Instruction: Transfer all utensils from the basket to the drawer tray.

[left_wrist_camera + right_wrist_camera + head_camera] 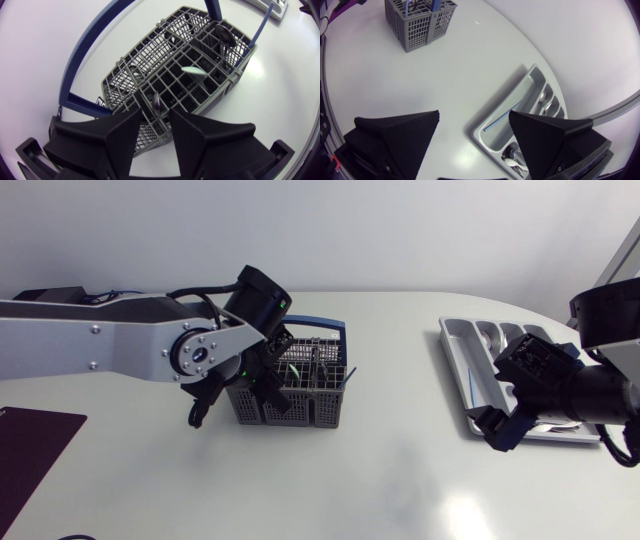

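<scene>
My left fingers are loosely straddling a utensil handle in the basket, shown only wrist-side; my right fingers are gaping wide at the drawer tray.

- In the head view the left gripper covers the left side of the basket. The utensils inside it are too dark and small to tell their kind.
- In the left wrist view the thin utensil stands in a cell, which hides its lower end.
- The right gripper hides the near end of the tray.
- In the right wrist view its finger partly covers the silver utensils.
</scene>
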Controlling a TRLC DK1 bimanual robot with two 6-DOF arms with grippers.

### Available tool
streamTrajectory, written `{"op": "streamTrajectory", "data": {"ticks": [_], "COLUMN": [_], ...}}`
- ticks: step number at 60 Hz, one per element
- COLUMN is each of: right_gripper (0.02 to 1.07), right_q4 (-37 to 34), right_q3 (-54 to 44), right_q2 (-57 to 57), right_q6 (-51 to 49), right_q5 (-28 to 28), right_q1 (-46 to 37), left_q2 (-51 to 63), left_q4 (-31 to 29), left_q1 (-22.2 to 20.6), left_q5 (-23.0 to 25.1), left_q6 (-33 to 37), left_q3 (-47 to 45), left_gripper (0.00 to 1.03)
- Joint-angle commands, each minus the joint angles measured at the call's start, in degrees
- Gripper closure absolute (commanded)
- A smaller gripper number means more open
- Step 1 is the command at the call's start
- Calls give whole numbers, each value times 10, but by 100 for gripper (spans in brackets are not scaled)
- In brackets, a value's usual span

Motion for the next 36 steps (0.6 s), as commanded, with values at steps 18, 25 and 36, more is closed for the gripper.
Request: {"op": "streamTrajectory", "data": {"ticks": [18, 25, 36], "right_gripper": [7, 7, 7], "right_q4": [-4, -3, -2], "right_q3": [-35, -38, -44], "right_q2": [-21, -22, -22], "right_q6": [82, 91, 98], "right_q5": [23, 24, 26], "right_q1": [89, 101, 113], "left_q2": [39, 41, 38], "left_q4": [33, 34, 34], "left_q1": [2, 1, 0], "left_q5": [-19, -19, -25], "left_q6": [-4, -2, 0], "left_q3": [23, 25, 26], "left_gripper": [81, 90, 98]}}
